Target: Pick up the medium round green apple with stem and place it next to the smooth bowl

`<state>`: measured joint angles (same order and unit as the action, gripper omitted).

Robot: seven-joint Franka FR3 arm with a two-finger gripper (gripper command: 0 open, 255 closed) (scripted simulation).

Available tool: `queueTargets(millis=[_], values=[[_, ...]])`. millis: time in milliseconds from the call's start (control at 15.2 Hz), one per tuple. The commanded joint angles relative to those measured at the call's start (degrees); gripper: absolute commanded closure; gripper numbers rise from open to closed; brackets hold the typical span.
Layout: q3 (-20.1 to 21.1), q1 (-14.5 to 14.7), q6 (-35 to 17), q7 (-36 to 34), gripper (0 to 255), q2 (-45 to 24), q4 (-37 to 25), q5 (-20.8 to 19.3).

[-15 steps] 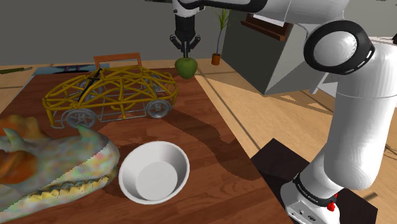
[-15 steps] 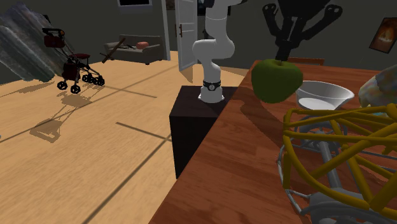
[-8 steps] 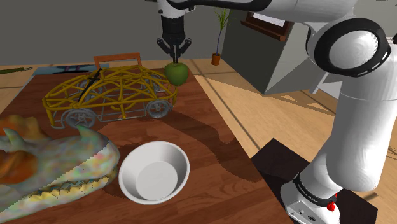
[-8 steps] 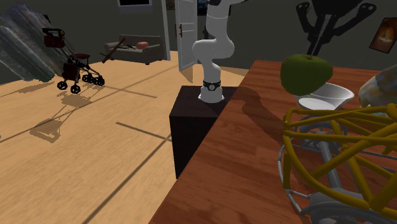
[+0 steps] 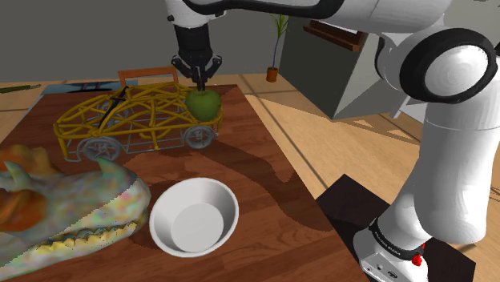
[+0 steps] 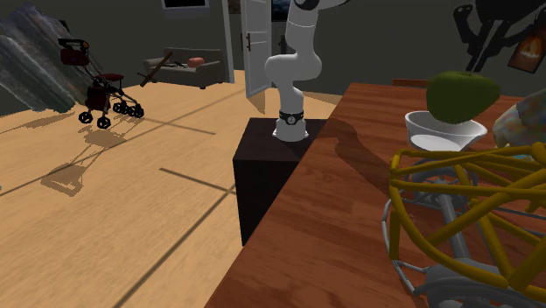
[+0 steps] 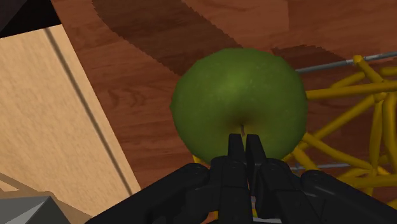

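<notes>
Above the wooden table (image 5: 268, 180), the hand (image 5: 198, 82) holds a green apple (image 5: 203, 105).

A sofa (image 6: 188, 72) stands on pale wooden floor (image 6: 131, 219) (white door (image 6: 256, 44) nearby).

**Setting: room in a home**

A domestic interior is indicated: a light plank floor (image 6: 131, 201), a sofa (image 6: 188, 72) set against the far wall, and a white panelled door (image 6: 256, 48) beside it. A wheeled walking frame (image 6: 103, 98) is parked on the floor. A potted plant (image 5: 272, 74) and a framed wall picture (image 6: 528, 48) are noted — a dark wooden table (image 5: 264, 184) is also seen.
</notes>
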<state>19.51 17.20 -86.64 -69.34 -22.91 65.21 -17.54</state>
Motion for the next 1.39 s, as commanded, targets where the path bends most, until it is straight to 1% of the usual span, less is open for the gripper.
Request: queueTargets(millis=[0,132,198,726,1320], values=[[0.6,2.3,1.2,-2.4,255,-1.3,-1.9,-0.6],[1.1,4.7,2.6,-4.7,255,-2.9,-4.4,-1.3],[1.2,5.3,2.9,-5.2,255,-3.3,-5.0,-1.5],[1.3,3.5,-4.7,-6.4,255,-0.7,5.2,-0.6],[1.3,2.4,-12.0,-7.7,255,0.3,13.7,-0.5]])
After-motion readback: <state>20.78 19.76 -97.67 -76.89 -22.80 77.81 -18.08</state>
